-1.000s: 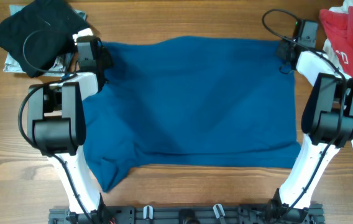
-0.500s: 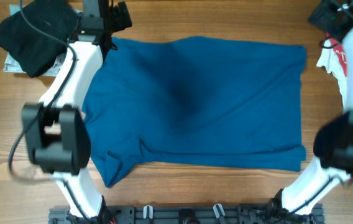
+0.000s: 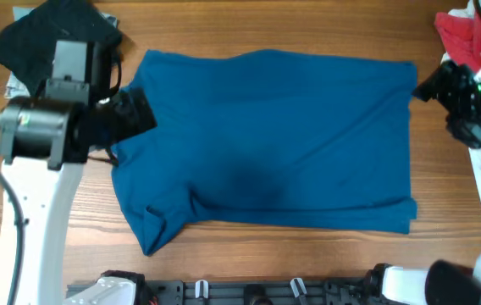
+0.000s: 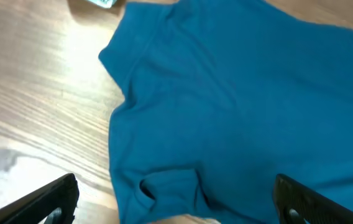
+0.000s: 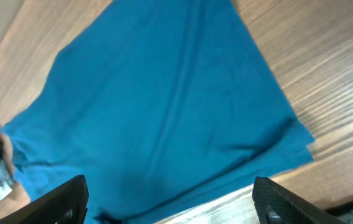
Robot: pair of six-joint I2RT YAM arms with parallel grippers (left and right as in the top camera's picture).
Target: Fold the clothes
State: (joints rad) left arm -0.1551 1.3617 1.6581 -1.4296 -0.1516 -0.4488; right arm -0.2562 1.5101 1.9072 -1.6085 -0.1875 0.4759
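Note:
The clothes to fold are a royal-blue shirt (image 3: 274, 140), lying spread out flat across the middle of the table. One sleeve is bunched at its front left corner (image 3: 152, 224). My left gripper (image 3: 135, 114) hangs open above the shirt's left edge. In the left wrist view the shirt (image 4: 226, 93) lies well below the open gripper (image 4: 173, 205), with nothing between the fingers (image 4: 49, 199). My right gripper (image 3: 428, 85) is raised by the shirt's far right corner. It is open too, and in the right wrist view (image 5: 173, 202) the shirt (image 5: 151, 106) is spread beneath it.
A black garment (image 3: 54, 38) is heaped at the back left on top of some paper (image 3: 12, 85). A red-and-white garment (image 3: 478, 42) lies along the right edge. The arms' mounting rail (image 3: 249, 292) runs along the front edge. Bare wood (image 3: 308, 25) borders the shirt.
Both grippers were shut on the shirt's far corners. They opened and let go, then rose away. The shirt still lies flat in about the same place.

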